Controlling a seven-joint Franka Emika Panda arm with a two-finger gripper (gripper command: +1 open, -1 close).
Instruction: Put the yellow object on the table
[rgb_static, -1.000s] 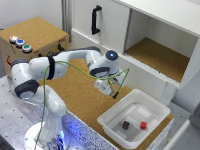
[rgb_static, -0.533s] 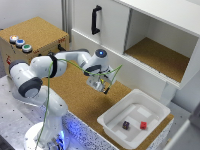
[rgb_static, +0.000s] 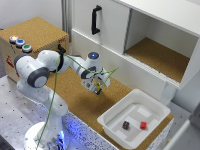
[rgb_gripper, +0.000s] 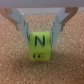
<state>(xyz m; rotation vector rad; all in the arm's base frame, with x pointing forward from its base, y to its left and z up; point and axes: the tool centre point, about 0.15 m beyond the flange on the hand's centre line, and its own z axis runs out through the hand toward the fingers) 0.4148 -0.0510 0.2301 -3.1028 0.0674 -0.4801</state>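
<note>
The yellow object (rgb_gripper: 40, 47) is a small yellow cube with a dark letter on its face. In the wrist view it sits between my gripper's (rgb_gripper: 41, 31) two fingers, held just over the brown cork table (rgb_gripper: 15, 65). In the exterior view my gripper (rgb_static: 96, 88) hangs low over the table (rgb_static: 70, 95), to the exterior view's left of the white bin, with a speck of yellow (rgb_static: 98, 90) at its tip. Whether the cube touches the cork I cannot tell.
A white bin (rgb_static: 134, 119) on the table's right holds a small red block (rgb_static: 143, 125) and a small dark block (rgb_static: 126, 125). A cork-topped box with coloured buttons (rgb_static: 20, 43) stands at the back left. A white cabinet with an open cork-lined shelf (rgb_static: 157, 57) stands behind.
My gripper has moved from above the bin's near corner toward the exterior view's left and down over the cork table, carrying the yellow cube.
</note>
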